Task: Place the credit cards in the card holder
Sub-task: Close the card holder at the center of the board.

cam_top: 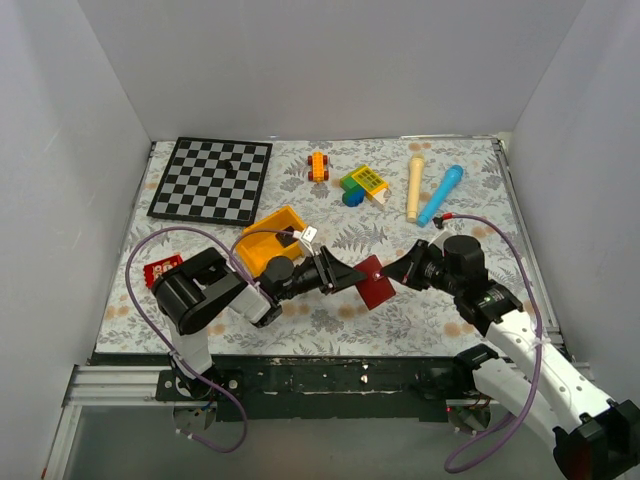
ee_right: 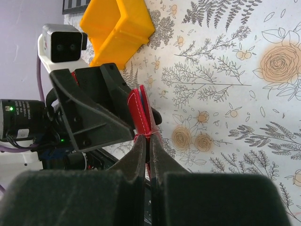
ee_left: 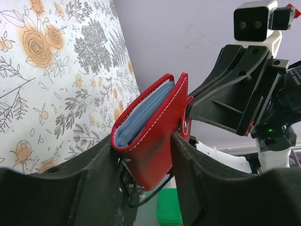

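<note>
My left claw (ee_left: 151,157) is closing on the half-open maroon card holder (ee_left: 157,123), pale blue pockets showing; my right claw (ee_right: 146,142) is closed on its edge.

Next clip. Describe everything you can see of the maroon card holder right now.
The card holder is a dark red, leather-like folding case with white stitching, folded nearly shut; pale blue pockets show in the gap. The left gripper is closing on its two faces; the right gripper pinches one thin edge from the opposite side. It stands on edge between them, seemingly clear of the floral table.
</note>
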You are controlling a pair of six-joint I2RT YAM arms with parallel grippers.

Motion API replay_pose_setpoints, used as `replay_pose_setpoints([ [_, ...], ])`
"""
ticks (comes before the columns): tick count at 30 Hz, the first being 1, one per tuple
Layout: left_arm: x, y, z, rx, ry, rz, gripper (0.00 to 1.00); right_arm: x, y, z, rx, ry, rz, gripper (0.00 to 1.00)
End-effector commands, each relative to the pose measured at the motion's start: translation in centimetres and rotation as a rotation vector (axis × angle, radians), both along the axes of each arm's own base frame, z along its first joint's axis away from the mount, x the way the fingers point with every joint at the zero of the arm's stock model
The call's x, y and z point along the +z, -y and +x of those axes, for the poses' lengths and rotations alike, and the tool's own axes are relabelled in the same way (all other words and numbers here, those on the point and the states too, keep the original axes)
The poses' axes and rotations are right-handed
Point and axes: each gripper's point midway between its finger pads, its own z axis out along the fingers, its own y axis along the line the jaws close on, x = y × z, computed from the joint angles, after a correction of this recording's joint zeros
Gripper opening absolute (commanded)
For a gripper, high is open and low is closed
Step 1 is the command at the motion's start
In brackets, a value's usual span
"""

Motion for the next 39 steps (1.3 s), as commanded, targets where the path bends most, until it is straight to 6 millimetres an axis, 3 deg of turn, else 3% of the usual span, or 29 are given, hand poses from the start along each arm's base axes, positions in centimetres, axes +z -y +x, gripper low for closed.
replay_pose_setpoints([
  [1,8.5,-0.1,-0.4,-0.013,0.244,-0.276,0.39,2.7,-0.8,0.3,0.008,0.061,0.089,0.01],
  [10,10.3,-0.5,-0.8,-0.018,0.256,-0.31,0.0,2.9,-0.8,0.0,0.023,0.072,0.086,0.01],
  [12,10.5,-0.4,-1.0,-0.033,0.246,-0.299,0.0,3.4,-0.5,-0.1,0.029,0.097,0.072,0.23],
  [14,11.0,-0.6,-1.5,-0.057,0.255,-0.29,0.0,4.2,0.0,-0.4,0.041,0.137,0.038,0.39],
  [17,12.2,-0.9,-1.9,-0.105,0.28,-0.286,0.0,5.4,0.8,-0.7,0.046,0.157,0.005,0.55],
  [18,12.8,-1.1,-2.2,-0.126,0.294,-0.289,0.0,5.9,0.9,-0.8,0.064,0.158,0.011,0.72],
  [20,13.7,-1.6,-2.3,-0.15,0.306,-0.281,0.0,6.6,1.0,-1.1,0.095,0.144,0.027,0.8],
  [28,15.7,-3.9,-2.8,-0.218,0.361,-0.225,0.0,10.8,-0.3,-2.7,0.227,0.217,0.18,0.83],
  [32,15.9,-3.9,-3.0,-0.243,0.37,-0.239,0.0,13.0,-0.9,-3.2,0.269,0.282,0.279,0.83],
  [39,15.4,-3.5,-2.8,-0.265,0.338,-0.279,0.0,14.4,-1.8,-3.3,0.313,0.305,0.411,0.83],
])
